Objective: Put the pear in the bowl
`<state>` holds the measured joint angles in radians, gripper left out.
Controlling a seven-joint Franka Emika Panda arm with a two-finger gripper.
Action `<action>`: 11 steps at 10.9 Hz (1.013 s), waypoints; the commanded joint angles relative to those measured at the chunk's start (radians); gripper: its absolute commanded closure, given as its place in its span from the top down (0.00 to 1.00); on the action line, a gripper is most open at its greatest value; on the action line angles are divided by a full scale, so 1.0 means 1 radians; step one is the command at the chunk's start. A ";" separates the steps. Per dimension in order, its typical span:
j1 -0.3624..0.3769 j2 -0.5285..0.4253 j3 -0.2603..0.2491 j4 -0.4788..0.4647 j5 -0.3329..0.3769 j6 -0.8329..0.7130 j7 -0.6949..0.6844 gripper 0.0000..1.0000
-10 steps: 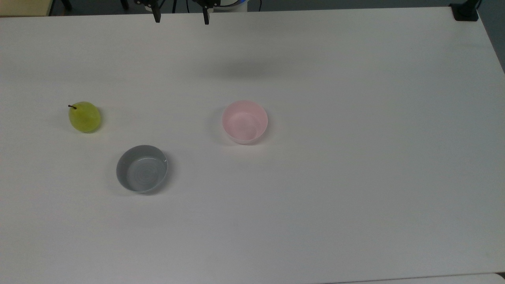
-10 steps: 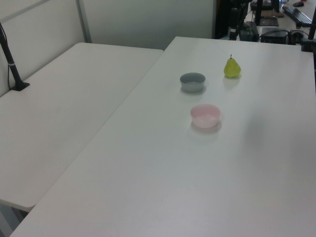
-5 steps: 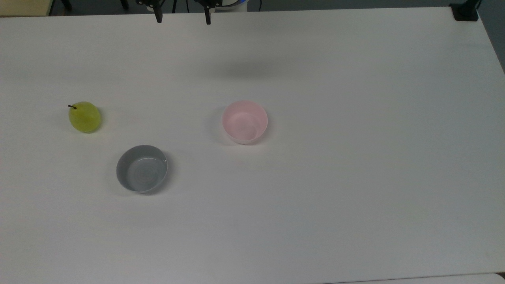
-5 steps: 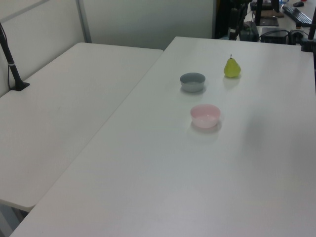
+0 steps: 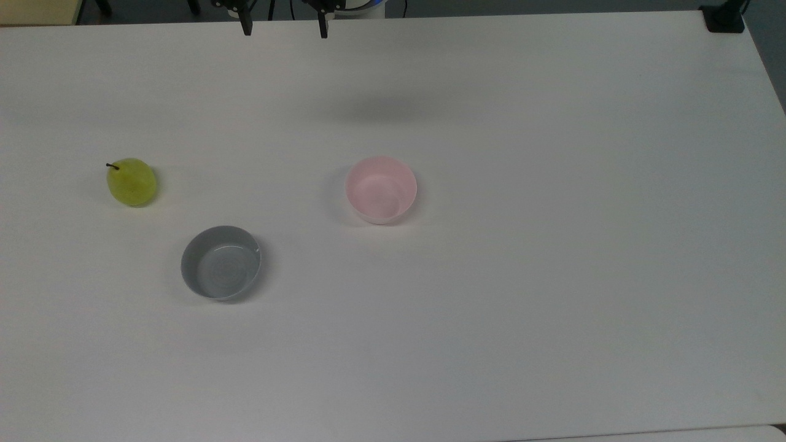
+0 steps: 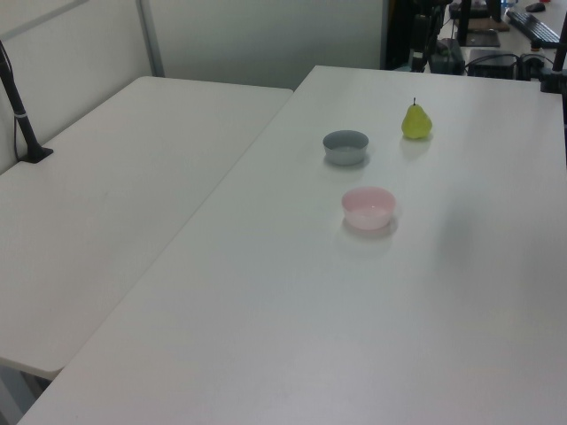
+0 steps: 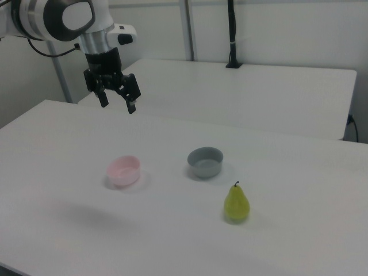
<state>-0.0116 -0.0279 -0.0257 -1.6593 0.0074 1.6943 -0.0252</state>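
Top view: gripper (image 5: 284, 27) at top edge, left of centre, fingers spread wide, nothing between; reads as parked high pre-approach. Pear (image 5: 131, 182) sits at mid-left on white table (image 5: 552, 245), well apart from pink bowl (image 5: 381, 188) near centre; grey bowl (image 5: 221, 262) lies below, between them.

Left view: pear (image 6: 416, 120) upright, upper right; pink bowl (image 6: 368, 207) empty, mid-frame.

Right view: gripper (image 7: 117, 99) upper left, above table, claw apart; pear (image 7: 236, 202) lower centre-right. Task not yet begun, in my judgement.

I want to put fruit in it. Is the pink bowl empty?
Empty. The pink bowl shows only its bare inside; the pear stands apart on the table.
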 commanded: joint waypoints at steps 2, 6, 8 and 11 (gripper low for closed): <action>-0.048 -0.004 -0.016 0.000 -0.007 -0.028 -0.230 1.00; -0.152 0.049 -0.016 -0.002 -0.117 0.028 -0.465 1.00; -0.217 0.109 -0.016 -0.005 -0.135 0.160 -0.466 1.00; -0.290 0.207 -0.020 -0.026 -0.133 0.336 -0.466 1.00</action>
<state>-0.2647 0.1185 -0.0432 -1.6656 -0.1160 1.9214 -0.4708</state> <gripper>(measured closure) 0.000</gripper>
